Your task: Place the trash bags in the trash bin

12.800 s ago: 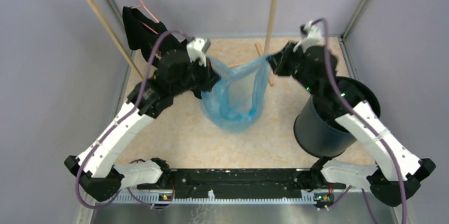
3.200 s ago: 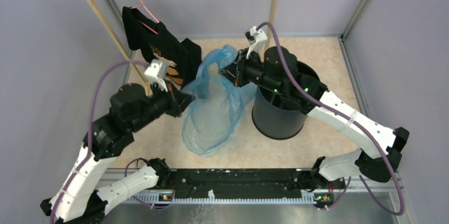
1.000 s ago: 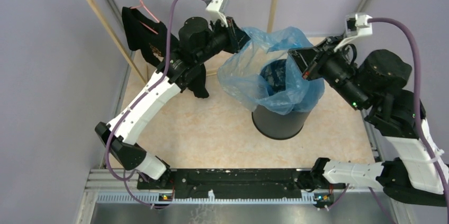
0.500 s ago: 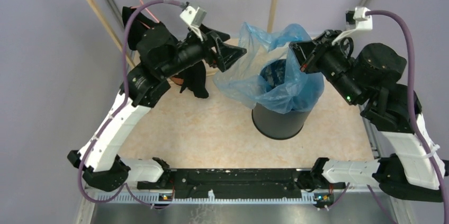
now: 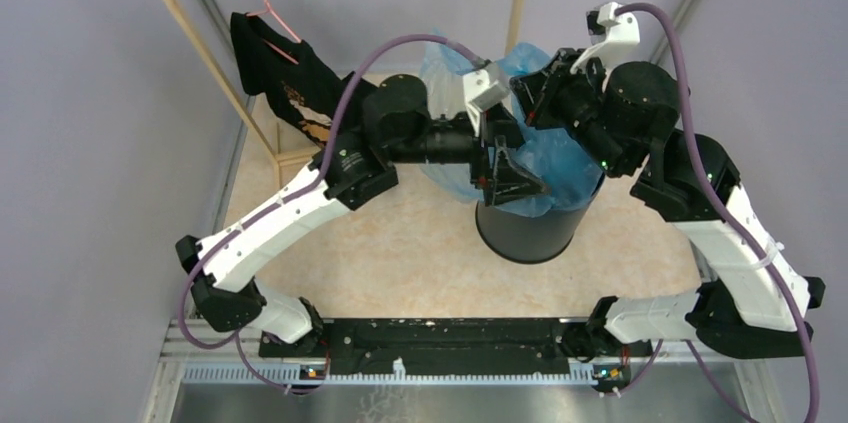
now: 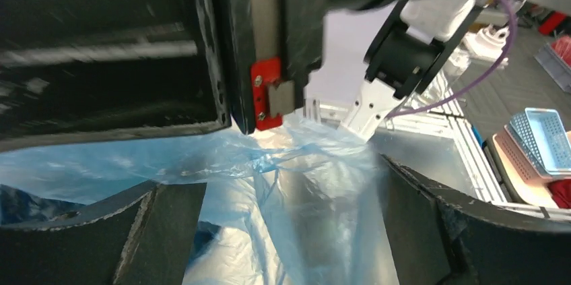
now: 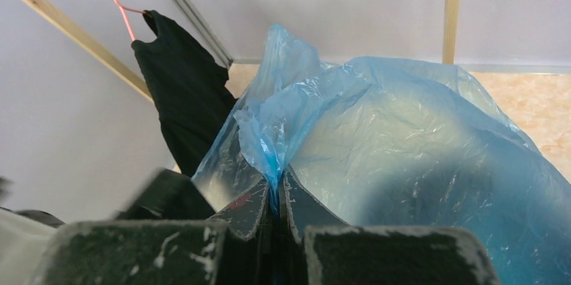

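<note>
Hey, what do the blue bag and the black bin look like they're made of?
The trash bag: thin plastic film, translucent light blue and glossy, with fine crinkles and soft folds. The trash bin: probably rigid plastic, with a smooth dark wall and a dull sheen, though the look alone leaves that open.

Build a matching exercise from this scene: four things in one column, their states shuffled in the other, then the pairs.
1. left tool
2. right tool
3. black shirt
4. trash bin

A. shut on the blue trash bag
B. hanging at the back left
C. open, above the bag
D. upright, bag draped over its rim

Pairs: 1-C, 2-A, 3-B, 4-D
</note>
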